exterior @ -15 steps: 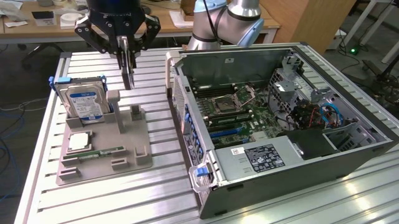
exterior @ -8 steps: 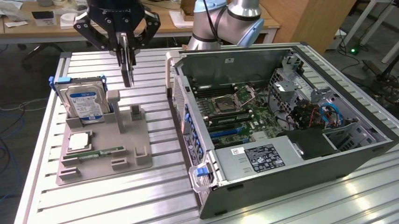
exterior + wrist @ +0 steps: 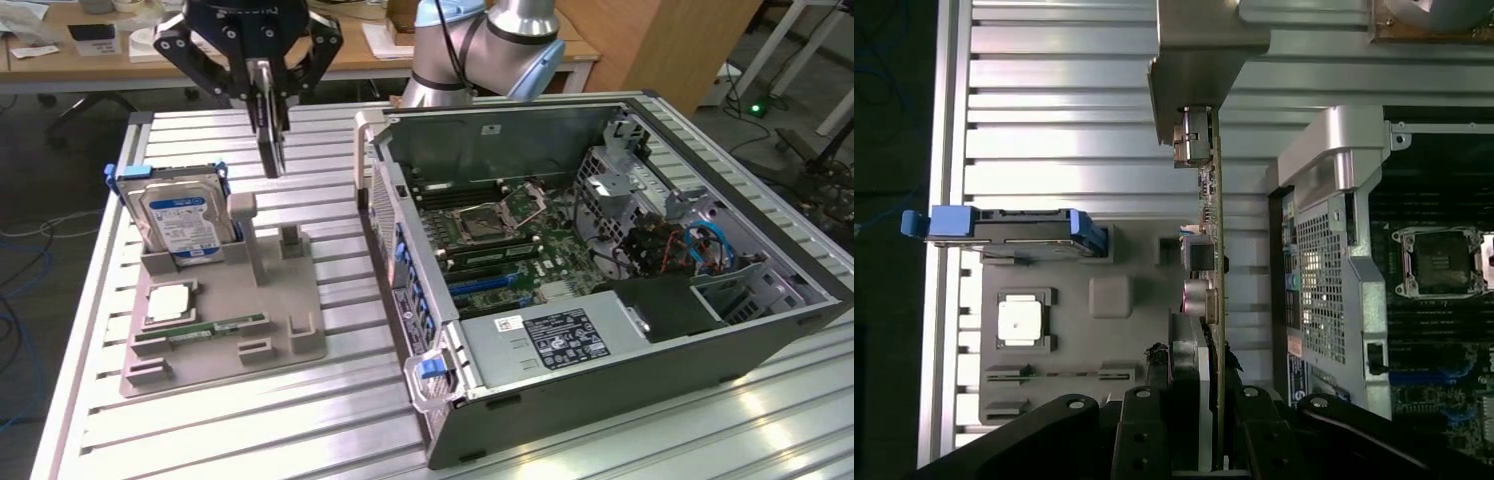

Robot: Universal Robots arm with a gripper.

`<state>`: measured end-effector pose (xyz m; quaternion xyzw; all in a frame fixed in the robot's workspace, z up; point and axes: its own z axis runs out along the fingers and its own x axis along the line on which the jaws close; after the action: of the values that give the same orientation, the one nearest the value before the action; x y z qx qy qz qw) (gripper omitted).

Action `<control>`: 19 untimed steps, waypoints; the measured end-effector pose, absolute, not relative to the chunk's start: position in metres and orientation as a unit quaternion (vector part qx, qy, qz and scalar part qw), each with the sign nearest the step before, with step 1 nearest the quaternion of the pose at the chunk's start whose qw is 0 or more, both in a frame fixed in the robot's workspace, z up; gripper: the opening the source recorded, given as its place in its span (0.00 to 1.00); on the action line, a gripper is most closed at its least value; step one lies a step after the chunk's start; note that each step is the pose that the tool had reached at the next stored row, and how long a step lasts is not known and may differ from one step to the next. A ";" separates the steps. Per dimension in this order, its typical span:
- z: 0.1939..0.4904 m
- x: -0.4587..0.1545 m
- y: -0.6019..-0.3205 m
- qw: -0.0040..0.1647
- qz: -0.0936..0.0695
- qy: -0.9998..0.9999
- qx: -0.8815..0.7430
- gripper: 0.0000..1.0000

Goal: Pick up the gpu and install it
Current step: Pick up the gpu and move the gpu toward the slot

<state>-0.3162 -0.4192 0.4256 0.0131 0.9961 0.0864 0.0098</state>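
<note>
Claw [image 3: 266, 90] clenched on the gpu [image 3: 272, 145], which hangs edge-down beneath it. Best held firm and plumb, no swing, with its bracket clear of the case [image 3: 641, 400] beside.

You've got a blue-labelled hard drive [image 3: 184, 222] standing in the grey rack [image 3: 287, 345] down below the claw [image 3: 271, 100], with a square chip [image 3: 171, 300] and a memory stick [image 3: 214, 328] lying further out. The open computer case [image 3: 641, 390] sits off to the claw's side, on the slotted table [image 3: 200, 430].
</note>
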 end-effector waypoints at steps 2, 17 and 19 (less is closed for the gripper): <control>0.428 -0.316 -0.419 0.010 0.088 0.996 0.013 0.28; 0.443 -0.316 -0.419 0.010 0.093 0.996 0.013 0.28; 0.443 -0.316 -0.419 0.010 0.084 0.996 0.013 0.28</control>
<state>-0.3162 -0.4193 0.4431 0.0131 0.9963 0.0843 0.0098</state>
